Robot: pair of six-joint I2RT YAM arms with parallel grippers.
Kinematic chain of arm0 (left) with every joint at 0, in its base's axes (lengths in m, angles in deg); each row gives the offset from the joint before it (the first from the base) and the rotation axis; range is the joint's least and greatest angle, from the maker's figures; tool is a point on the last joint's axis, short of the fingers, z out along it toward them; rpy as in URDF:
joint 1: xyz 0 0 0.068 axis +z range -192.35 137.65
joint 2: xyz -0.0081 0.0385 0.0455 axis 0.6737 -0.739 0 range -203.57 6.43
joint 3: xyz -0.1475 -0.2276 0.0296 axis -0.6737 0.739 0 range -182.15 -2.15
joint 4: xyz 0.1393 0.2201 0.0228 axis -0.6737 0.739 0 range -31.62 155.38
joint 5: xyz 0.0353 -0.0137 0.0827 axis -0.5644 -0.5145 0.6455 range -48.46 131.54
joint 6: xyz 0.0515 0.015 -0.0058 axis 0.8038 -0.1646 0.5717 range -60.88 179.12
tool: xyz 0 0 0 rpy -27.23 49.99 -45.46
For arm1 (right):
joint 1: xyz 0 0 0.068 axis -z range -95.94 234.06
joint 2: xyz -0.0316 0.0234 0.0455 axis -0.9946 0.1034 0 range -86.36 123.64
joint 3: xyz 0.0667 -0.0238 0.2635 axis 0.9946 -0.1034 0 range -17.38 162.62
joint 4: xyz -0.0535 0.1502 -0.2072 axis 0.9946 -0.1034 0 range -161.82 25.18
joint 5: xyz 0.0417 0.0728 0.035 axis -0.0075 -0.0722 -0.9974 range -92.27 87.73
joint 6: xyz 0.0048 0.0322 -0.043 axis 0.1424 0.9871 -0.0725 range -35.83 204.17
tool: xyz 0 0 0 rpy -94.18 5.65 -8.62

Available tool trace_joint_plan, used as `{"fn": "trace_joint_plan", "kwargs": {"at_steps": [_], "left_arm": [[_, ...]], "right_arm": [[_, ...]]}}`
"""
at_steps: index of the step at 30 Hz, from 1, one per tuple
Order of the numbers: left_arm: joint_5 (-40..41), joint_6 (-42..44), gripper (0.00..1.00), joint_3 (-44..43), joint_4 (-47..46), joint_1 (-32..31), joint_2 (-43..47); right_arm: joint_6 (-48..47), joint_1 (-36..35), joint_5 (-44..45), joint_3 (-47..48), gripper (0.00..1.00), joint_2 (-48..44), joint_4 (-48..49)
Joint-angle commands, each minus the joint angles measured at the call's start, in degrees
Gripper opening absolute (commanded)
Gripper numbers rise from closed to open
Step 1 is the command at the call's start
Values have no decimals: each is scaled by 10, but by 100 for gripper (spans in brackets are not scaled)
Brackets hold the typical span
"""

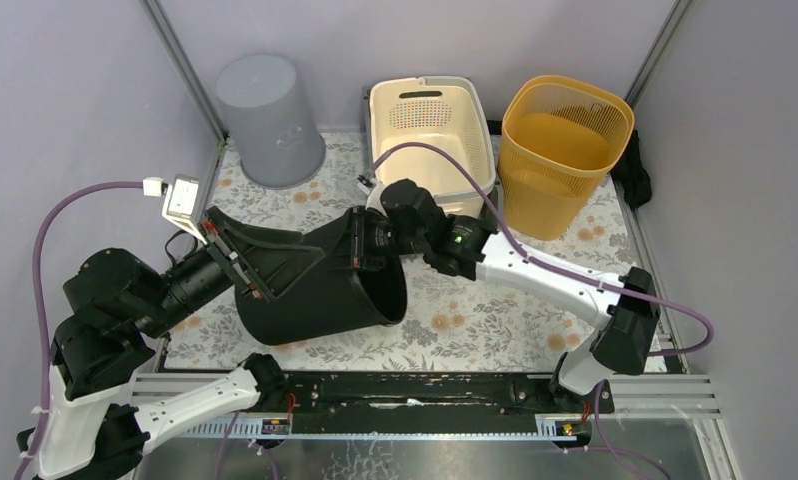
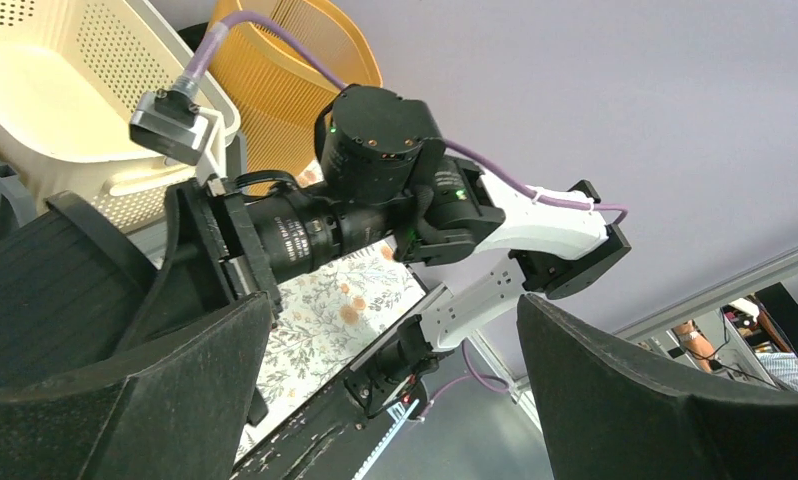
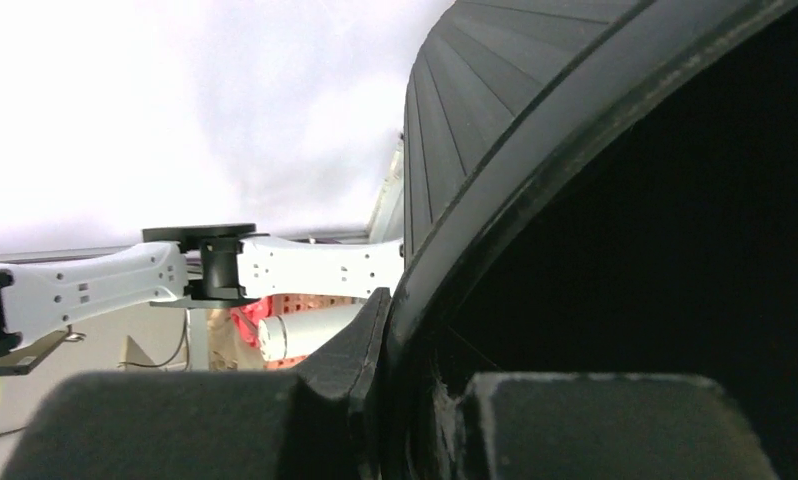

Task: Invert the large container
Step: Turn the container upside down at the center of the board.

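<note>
Large container (image 1: 315,285) on its side
Right claw (image 1: 363,240) pinches its rim to pivot; left claw (image 1: 237,258), spread wide, hovers empty.

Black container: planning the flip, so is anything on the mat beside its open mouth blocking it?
Nothing visible: the mat beside the black container is bare; the cream basket and orange basket stand farther back.

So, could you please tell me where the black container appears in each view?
Top external: black container at centre, lying on its side.
Left wrist: left edge, its ribbed wall.
Right wrist: fills the right side.
Shared landmark: the right claw clamped on its rim.
</note>
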Motion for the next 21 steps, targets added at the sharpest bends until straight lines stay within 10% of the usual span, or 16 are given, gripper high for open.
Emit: {"fn": "trace_joint_plan", "kwargs": {"at_steps": [1,21], "left_arm": [[-12,-7,100,-13,-8,-1,-4],[-6,-6,100,7,-8,0,-15]], "right_arm": [[80,0,-40,-29,0,1,263],[402,18,-17,-88,0,275,962]]}}
